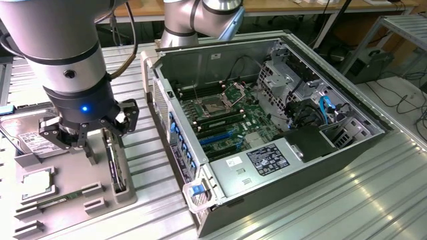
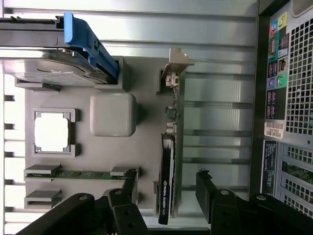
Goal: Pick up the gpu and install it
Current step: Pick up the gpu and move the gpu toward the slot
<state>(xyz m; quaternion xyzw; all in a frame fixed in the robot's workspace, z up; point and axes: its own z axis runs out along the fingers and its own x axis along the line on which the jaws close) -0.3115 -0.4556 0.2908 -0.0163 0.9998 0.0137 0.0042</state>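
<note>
Now the fingers [image 2: 208, 191] stand apart astride the thin green circuit-board gpu [image 2: 168, 159], on edge in the grey tray [image 2: 146, 73] beside the open computer case [image 1: 200, 57]. Stiff, light, fragile, I'd judge: pinch its flat faces.

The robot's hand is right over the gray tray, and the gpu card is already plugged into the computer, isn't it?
Not quite. The hand is over the gray tray, but the gpu is not plugged into the computer. It stands on its edge in the tray, between the hand's open fingers, as the wrist view shows.
</note>
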